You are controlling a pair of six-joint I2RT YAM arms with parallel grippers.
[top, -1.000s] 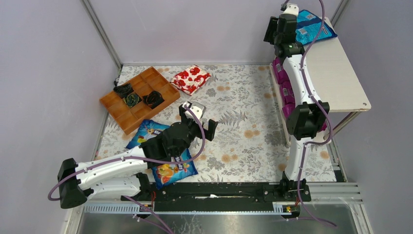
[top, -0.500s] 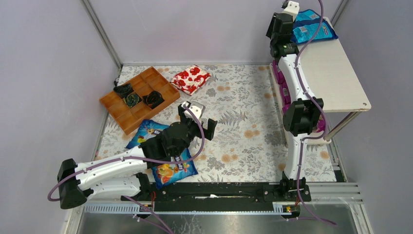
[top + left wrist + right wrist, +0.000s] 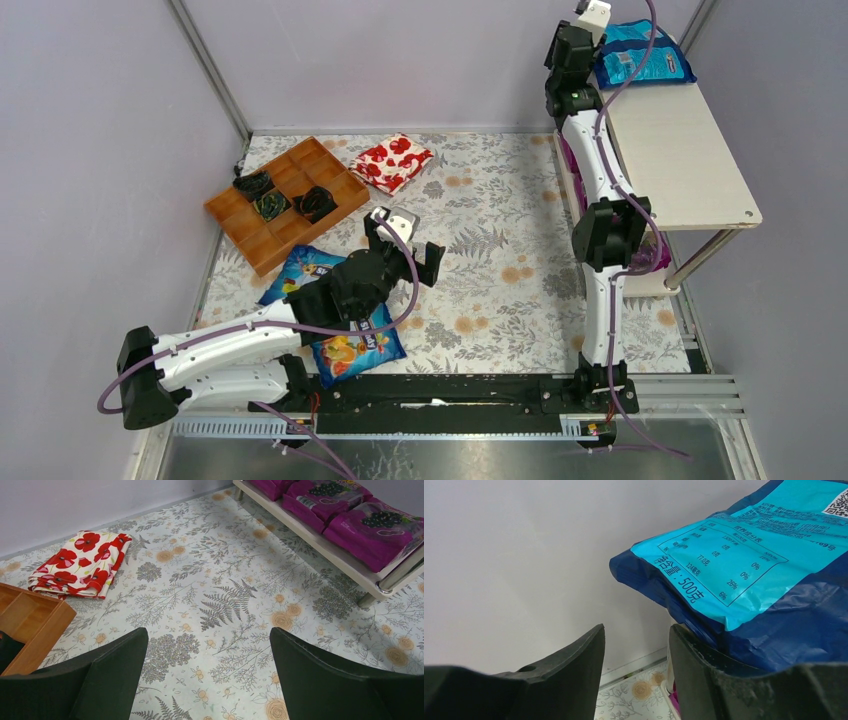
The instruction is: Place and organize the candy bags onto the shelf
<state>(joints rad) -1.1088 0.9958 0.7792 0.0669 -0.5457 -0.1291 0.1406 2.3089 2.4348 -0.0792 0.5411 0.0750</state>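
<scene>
Blue candy bags (image 3: 642, 58) lie stacked at the far end of the shelf's top board (image 3: 690, 150). My right gripper (image 3: 562, 48) hangs just off that end's left edge. In the right wrist view it (image 3: 636, 630) is open with nothing between its fingers, and a blue bag (image 3: 749, 575) sits right beside the right finger. Magenta candy bags (image 3: 375, 530) fill the lower board (image 3: 320, 547). Two more blue bags (image 3: 305, 270) (image 3: 352, 352) lie on the table, partly under my left arm. My left gripper (image 3: 405, 255) (image 3: 209, 635) hovers wide open over the floral cloth.
A brown wooden tray (image 3: 250, 235) with small dark wrapped pieces sits at the back left. Next to it lies a red-and-white flowered cloth, folded. Grey walls close in the table, and thin shelf legs (image 3: 700, 250) stand at the right.
My right gripper has shifted and turned a little, still beside the blue bags on the top board. The left arm has not moved.
</scene>
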